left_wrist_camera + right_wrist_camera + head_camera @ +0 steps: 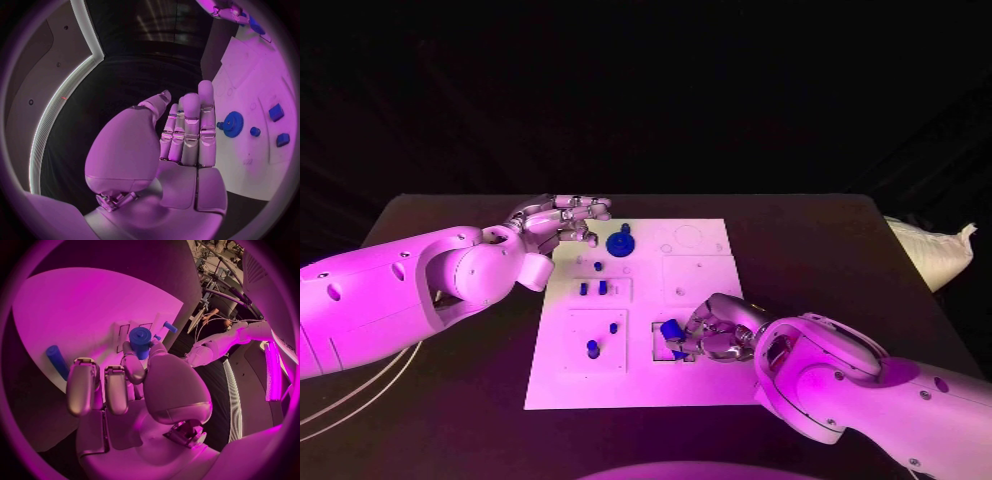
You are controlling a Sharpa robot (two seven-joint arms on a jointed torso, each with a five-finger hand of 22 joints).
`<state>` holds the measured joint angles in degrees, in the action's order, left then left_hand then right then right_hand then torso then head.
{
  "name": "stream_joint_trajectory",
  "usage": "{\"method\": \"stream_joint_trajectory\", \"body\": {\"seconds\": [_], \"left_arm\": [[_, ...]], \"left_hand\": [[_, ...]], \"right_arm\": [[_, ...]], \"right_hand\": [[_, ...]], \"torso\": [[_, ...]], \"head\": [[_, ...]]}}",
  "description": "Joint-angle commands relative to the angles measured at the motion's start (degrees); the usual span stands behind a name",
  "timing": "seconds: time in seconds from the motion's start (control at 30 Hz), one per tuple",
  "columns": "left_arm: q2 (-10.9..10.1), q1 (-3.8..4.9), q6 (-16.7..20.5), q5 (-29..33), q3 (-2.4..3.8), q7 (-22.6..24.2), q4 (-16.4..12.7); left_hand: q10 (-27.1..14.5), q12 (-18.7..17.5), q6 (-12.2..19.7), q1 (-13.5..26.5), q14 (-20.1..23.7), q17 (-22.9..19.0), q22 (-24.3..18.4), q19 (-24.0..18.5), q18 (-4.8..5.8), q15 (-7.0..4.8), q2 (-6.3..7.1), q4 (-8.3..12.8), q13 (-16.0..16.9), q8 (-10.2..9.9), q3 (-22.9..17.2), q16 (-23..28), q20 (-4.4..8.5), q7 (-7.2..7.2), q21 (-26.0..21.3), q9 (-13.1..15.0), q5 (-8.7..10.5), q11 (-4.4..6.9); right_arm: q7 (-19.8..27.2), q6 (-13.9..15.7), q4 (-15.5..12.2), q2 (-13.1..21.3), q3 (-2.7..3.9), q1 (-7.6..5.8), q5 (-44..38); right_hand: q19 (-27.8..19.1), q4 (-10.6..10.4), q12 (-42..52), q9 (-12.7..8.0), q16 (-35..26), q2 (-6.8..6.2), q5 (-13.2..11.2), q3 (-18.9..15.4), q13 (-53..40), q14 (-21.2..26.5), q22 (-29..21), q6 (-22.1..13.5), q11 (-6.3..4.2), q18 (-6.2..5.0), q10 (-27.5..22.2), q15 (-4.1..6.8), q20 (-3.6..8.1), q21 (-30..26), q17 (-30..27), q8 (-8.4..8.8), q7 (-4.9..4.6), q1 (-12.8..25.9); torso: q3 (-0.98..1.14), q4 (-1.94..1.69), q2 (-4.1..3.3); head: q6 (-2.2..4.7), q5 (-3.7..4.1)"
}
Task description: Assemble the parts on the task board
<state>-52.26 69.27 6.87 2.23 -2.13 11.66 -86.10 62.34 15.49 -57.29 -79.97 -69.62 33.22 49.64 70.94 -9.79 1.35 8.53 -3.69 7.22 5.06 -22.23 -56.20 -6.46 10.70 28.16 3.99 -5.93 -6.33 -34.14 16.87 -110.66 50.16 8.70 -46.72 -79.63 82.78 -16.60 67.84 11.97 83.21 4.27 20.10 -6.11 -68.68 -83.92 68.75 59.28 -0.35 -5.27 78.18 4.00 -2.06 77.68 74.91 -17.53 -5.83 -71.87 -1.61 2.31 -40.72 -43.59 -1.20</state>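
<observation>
- Board: the white rectangular task board (697, 385) lies mid-table; the silver right hand (711, 332) sits at its 5 o'clock area, its grip hard to read in the head view.
- The right wrist view shows that hand (119, 385) pinching a blue cylindrical part (140, 340).
- The silver left hand (560, 220) at 11 o'clock is empty, its fingers (187, 130) straight, beside the blue toothed gear (234, 123).

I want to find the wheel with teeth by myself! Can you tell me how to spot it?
Look at the white task board in the middle of the black table. Go to its far edge, close to the fingers of the left hand. There sits the blue gear, round with teeth around its rim, unlike the small plain blue pieces nearby.
</observation>
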Motion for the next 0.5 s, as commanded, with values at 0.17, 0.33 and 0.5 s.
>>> {"method": "stream_joint_trajectory", "body": {"seconds": [0.17, 0.33, 0.5], "left_arm": [[0.2, 0.02, -0.7, -0.1, 0.04, 0.4, -0.2], [0.2, 0.02, -0.7, -0.1, 0.04, 0.4, -0.2], [0.2, 0.02, -0.7, -0.1, 0.04, 0.3, -0.2]], "left_hand": [[-0.4, 0.4, 0.4, 0.3, 0.3, 0.0, -0.1, -0.2, -0.54, -0.06, -0.11, 0.0, 0.1, 0.0, 0.2, 0.1, -0.36, -0.01, -0.3, 0.0, 0.07, 0.08], [-0.4, 0.4, 0.4, 0.3, 0.3, 0.0, -0.1, -0.2, -0.54, -0.06, -0.11, 0.0, 0.1, 0.0, 0.2, 0.1, -0.36, -0.01, -0.3, 0.0, 0.07, 0.08], [-0.4, 0.4, 0.4, 0.3, 0.3, 0.0, -0.1, -0.2, -0.54, -0.06, -0.11, 0.0, 0.1, 0.0, 0.2, 0.1, -0.36, -0.01, -0.3, 0.0, 0.07, 0.08]], "right_arm": [[-0.6, -1.8, 0.9, -0.9, -0.03, 0.00, -1.5], [-0.6, -1.5, 1.2, -1.5, -0.05, 0.00, -1.7], [-0.5, -1.6, 1.3, -2.0, -0.08, -0.01, -2.1]], "right_hand": [[0.3, -0.1, 0.1, 3.0, -0.1, -0.19, 0.0, -1.4, -0.4, -4.0, 0.2, 2.9, -0.45, 1.03, 0.7, 0.66, 0.54, 0.3, 3.8, -0.75, 2.28, 2.7], [0.3, -0.1, 0.1, 3.5, 0.0, -0.16, -1.1, -2.7, -0.6, -4.1, 0.4, 3.0, -0.57, 1.05, 1.0, 0.78, 0.66, 0.4, 4.0, -0.73, 2.41, 4.5], [0.3, -0.1, 0.0, 3.7, 0.0, -0.25, -1.8, -3.5, -0.6, -4.1, 0.3, 3.0, -0.60, 1.04, 1.0, 0.81, 0.71, 0.4, 3.9, -0.70, 2.45, 5.2]], "torso": [[0.03, -0.03, 0.05], [-0.02, -0.08, 0.11], [-0.05, -0.07, 0.04]], "head": [[-0.18, 0.02], [-0.19, -0.05], [-0.02, -0.14]]}}
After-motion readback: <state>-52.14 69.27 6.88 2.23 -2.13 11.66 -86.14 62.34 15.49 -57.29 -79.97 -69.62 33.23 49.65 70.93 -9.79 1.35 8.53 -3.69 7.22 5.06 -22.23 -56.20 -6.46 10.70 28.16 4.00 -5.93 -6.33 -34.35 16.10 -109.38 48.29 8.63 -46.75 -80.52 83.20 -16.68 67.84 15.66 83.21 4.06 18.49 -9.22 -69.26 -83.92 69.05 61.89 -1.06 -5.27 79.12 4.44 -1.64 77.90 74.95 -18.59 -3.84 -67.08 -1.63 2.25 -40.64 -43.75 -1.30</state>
